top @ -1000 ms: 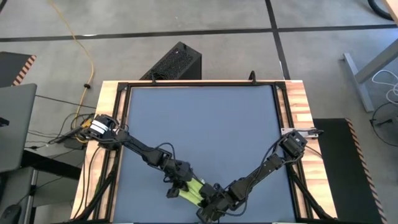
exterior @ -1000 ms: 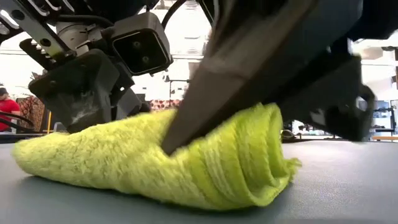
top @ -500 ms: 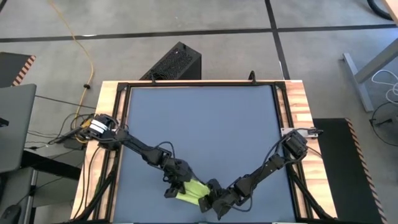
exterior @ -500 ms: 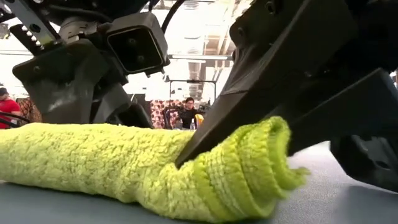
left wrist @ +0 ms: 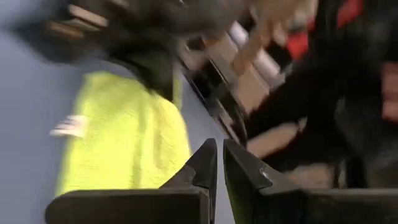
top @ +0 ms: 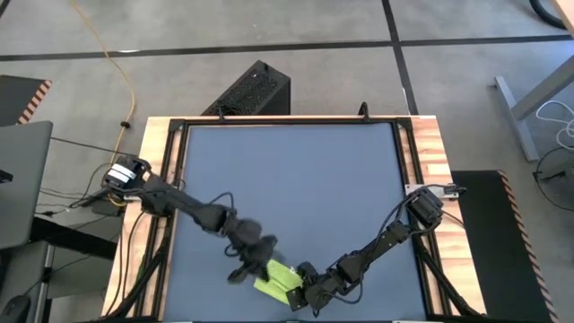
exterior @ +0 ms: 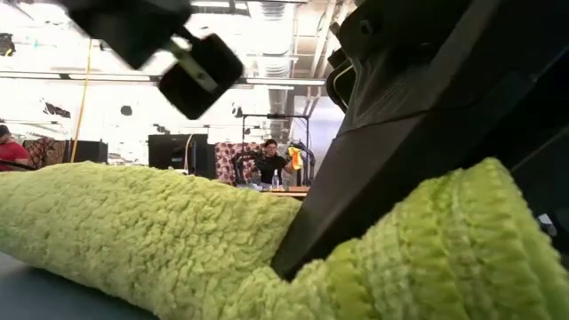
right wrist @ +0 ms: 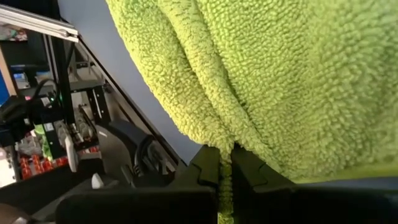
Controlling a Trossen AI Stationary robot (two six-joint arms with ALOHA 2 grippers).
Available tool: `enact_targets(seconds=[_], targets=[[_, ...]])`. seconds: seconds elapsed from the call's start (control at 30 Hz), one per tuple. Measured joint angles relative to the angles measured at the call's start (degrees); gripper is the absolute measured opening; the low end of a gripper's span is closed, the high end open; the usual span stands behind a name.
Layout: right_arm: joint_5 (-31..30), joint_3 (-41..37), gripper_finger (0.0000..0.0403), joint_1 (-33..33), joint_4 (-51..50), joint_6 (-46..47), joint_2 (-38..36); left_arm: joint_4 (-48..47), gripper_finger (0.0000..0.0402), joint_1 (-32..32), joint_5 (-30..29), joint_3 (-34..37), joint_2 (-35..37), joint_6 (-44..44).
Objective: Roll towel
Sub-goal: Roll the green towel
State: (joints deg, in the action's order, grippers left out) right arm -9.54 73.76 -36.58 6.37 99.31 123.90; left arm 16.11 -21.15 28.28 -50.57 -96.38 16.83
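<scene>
Your table [top: 426, 152]: light wood top, black frame rails, dark blue-grey mat [top: 291, 188] covering most of it. Floor [top: 269, 27] around you: grey concrete, dark seam lines crossing. Yellow cable [top: 121, 67] trails over floor toward table's left edge. Black perforated box [top: 251, 90] on floor behind table. Low view: bright ceiling strip lights [exterior: 267, 80], person [exterior: 269, 160] far back among cluttered racks, red sleeve [exterior: 11, 151] at left edge.

The left gripper [left wrist: 219, 163] shows its two dark fingers [left wrist: 202, 168] nearly together with nothing between them. Just beyond their tips the towel [left wrist: 121, 140] lies partly rolled on the blue-grey mat [left wrist: 28, 118]; a small white tag [left wrist: 69, 125] sits at the towel's edge.
</scene>
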Motion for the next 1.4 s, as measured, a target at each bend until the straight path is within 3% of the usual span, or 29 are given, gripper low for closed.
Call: enact_targets(seconds=[0.1, 0.27, 0.4, 0.57, 0.73, 0.9, 1.4], targets=[[0.5, 0.0, 0.003, 0.4, 0.0, -0.2, 0.0, -1.3, 0.0016, -2.5, -2.6, 0.1, -0.5, -3.9], [0.9, -0.1, 0.003, 0.5, 0.1, -0.8, 0.1, -1.6, 0.0029, -1.2, -2.4, 0.0, -0.4, -14.4], [0.9, -0.1, 0.003, 0.5, 0.1, -0.8, 0.1, -4.1, 0.007, -3.2, 0.0, 0.0, -0.4, -20.8], [0.9, -0.1, 0.003, 0.6, 0.1, -0.8, 0.1, -4.5, 0.0139, -5.4, -4.9, -0.1, -1.7, -26.6], [0.8, -0.1, 0.0031, 0.6, 0.1, -0.6, 0.1, -4.8, 0.0191, -7.2, -10.7, 0.0, -4.5, -25.3], [0.6, -0.1, 0.0031, 0.6, 0.1, -0.5, 0.1, -4.5, 0.0207, -7.9, -17.4, 0.0, -5.0, -25.2], [0.4, -0.1, 0.0031, 0.6, 0.0, -0.4, 0.1, -4.4, 0.0208, -9.0, -18.2, 0.0, -7.5, -20.7]])
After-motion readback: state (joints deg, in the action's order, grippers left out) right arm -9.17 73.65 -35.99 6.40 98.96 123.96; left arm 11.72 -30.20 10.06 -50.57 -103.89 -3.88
